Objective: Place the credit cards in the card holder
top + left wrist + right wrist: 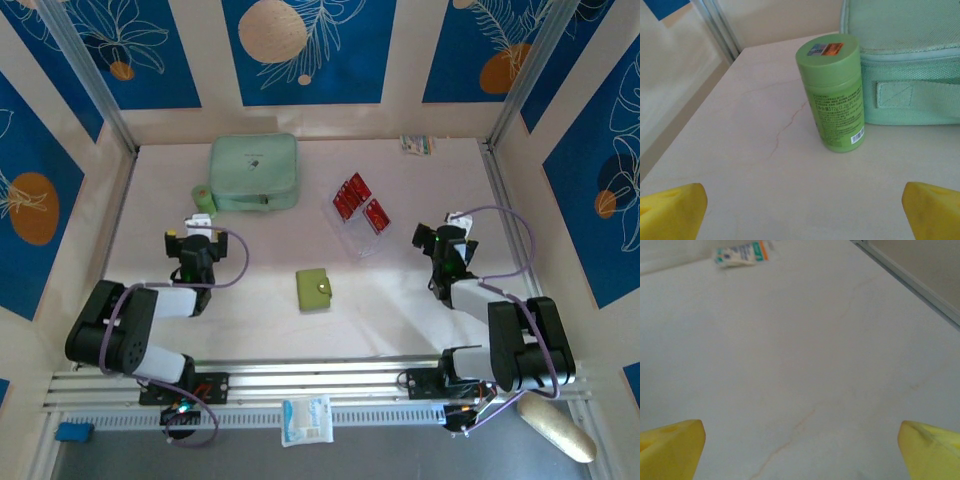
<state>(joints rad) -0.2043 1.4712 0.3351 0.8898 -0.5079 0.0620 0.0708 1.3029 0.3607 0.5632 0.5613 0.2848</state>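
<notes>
On the overhead view, the table (260, 320) is a pale, faintly veined slab enclosed by cream walls (400, 60) with blue panels showing orange discs and white leaf outlines. Aluminium posts (85, 75) stand at the far corners. The olive-green card holder (313, 289) lies folded shut near the table's centre, between the two arms. The red credit cards (352, 196) lie in a clear plastic tray (357, 238) farther back and to the right, well apart from the holder. A mint-green zip case (254, 172) sits at the far left with a green bottle (204, 198) at its left edge. A small packet (417, 145) lies by the back wall. The left gripper (200, 225) and right gripper (455, 222) both point away from the bases.

From the left wrist, the left gripper (802, 215) has its yellow fingertips (670, 210) spread wide over bare table. The green bottle (832, 95) stands upright just beside the zip case (910, 75).

From the right wrist, the right gripper (800, 450) is likewise spread wide, fingertips (932, 447) apart over veined surface. The packet (742, 253) lies far ahead.
</notes>
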